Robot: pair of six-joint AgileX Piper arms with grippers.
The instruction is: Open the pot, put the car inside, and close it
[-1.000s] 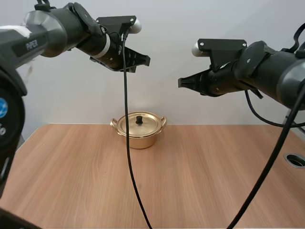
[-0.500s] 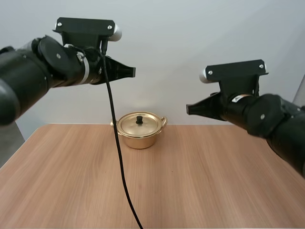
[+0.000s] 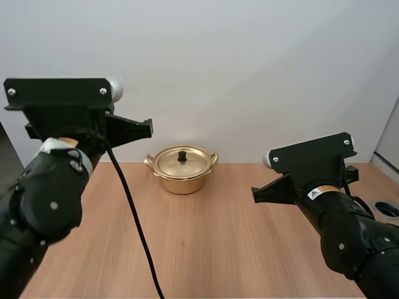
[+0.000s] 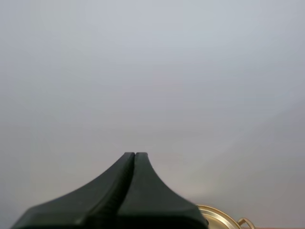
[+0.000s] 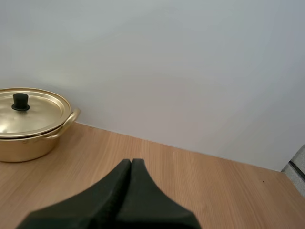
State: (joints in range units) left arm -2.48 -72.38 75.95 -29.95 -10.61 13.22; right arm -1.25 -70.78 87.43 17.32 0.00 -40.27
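Wide table, with open wood in front of and beside the pot. Left gripper and right gripper have drawn back from high over it, only the right one dropping, both pressed together on nothing, so opening likely has not begun. Pot sits far centre near the back edge, lid on.
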